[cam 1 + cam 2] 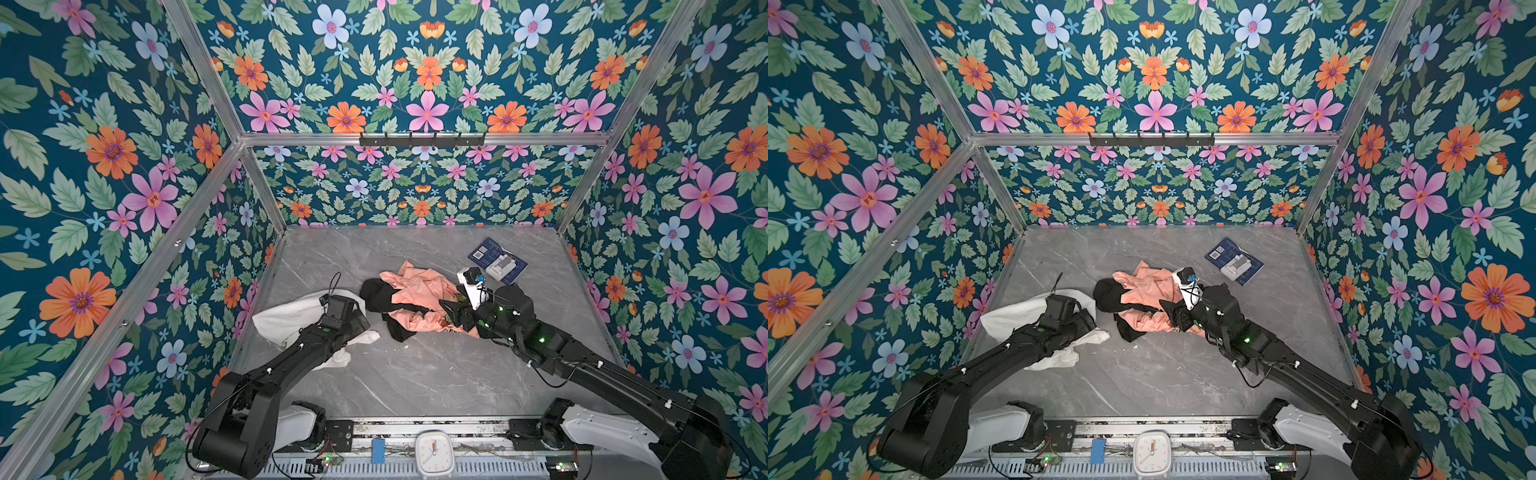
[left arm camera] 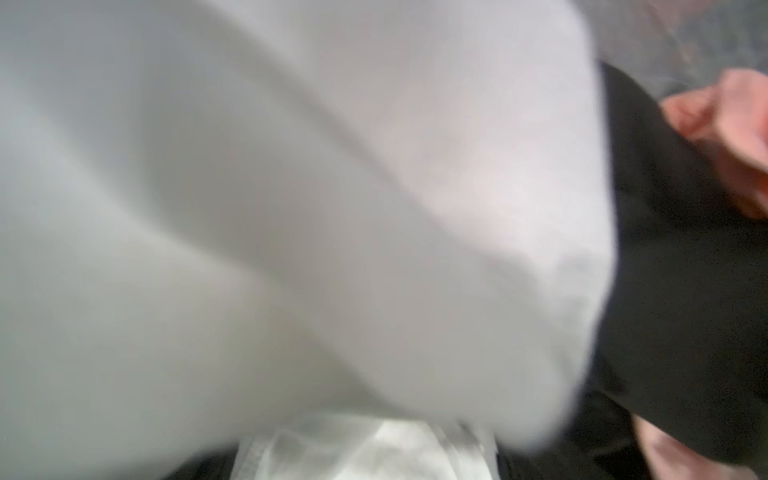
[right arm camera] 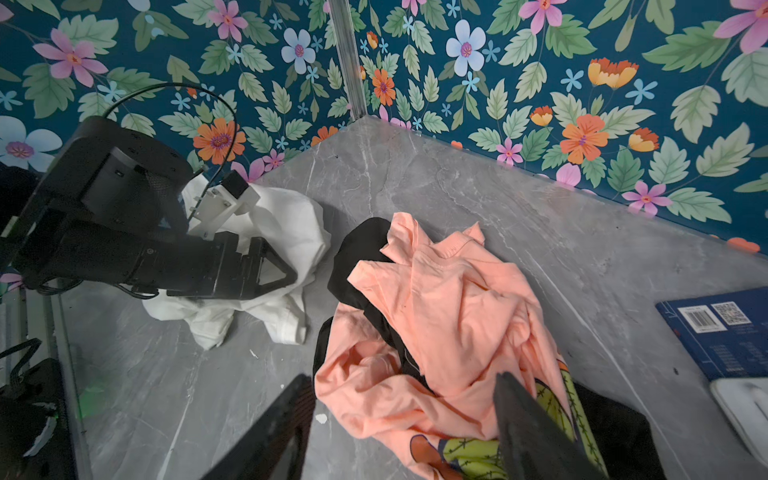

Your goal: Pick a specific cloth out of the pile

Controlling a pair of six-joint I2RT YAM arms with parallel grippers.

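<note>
Plainly right claw (image 3: 403, 378) gapes empty above pile (image 3: 449, 299); left claw (image 3: 286, 274), spread unclear, over cloth (image 3: 286, 216).

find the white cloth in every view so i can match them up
In a top view: white cloth lies left of centre, partly under the left arm.
In a top view: same place, under the same arm.
Left wrist: blurred, fills most of the picture.
Right wrist: crumpled behind the left arm.
Shared landmark: the peach shirt beside it.

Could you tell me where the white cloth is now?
In both top views the white cloth lies left of the pile, beneath the left gripper.
</note>
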